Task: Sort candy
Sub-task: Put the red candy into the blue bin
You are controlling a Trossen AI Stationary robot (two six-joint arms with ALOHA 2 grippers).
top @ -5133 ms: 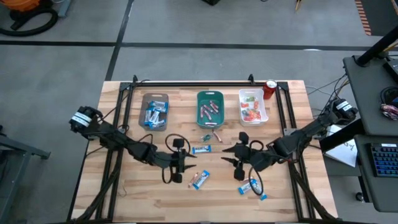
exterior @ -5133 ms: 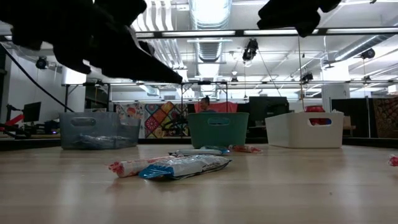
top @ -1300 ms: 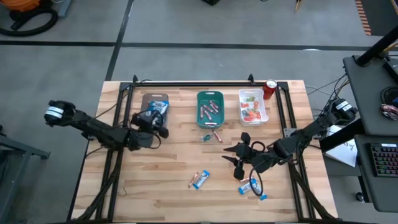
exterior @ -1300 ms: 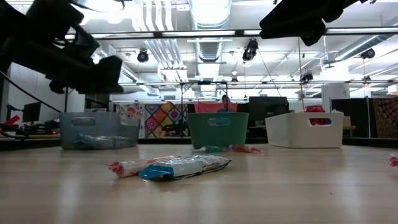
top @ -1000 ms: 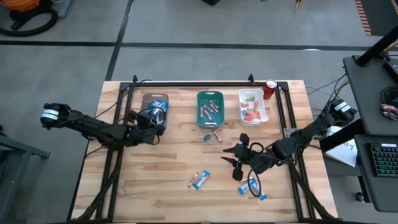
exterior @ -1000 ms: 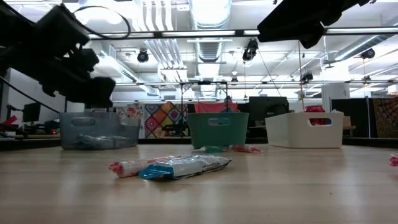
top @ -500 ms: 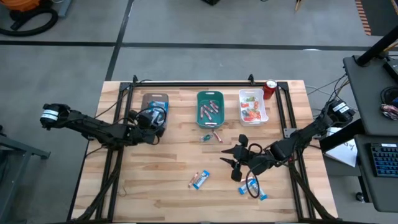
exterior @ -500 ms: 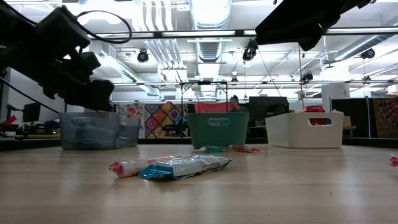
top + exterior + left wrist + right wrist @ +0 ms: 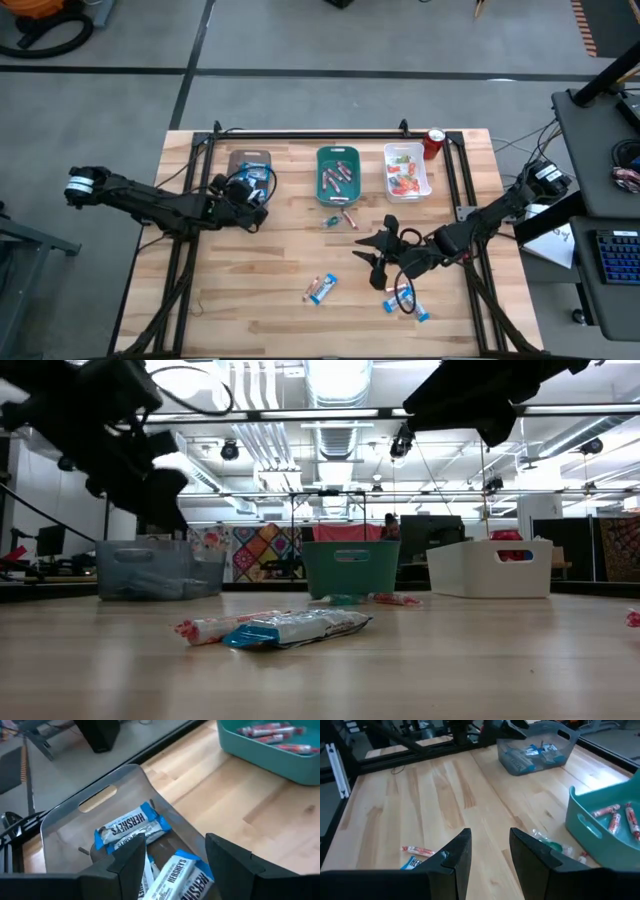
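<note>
Hovering: left gripper [image 9: 172,857] above grey tray [image 9: 65,817] near worktop's far-left edge; fingers parted, holding nothing.
Tray contents: blue-and-white bars [image 9: 131,826].
Right gripper [image 9: 487,851]: mid-worktop, fingers apart, empty.
Loose candy [image 9: 320,289]: near front edge.

Blue-white candy bars [image 9: 132,826] flat in grey tray [image 9: 65,825].

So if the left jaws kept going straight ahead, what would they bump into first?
Probably the blue-and-white candy bars lying in the grey tray: the left gripper, jaws open, points down into it. Depth is hard to judge.
</note>
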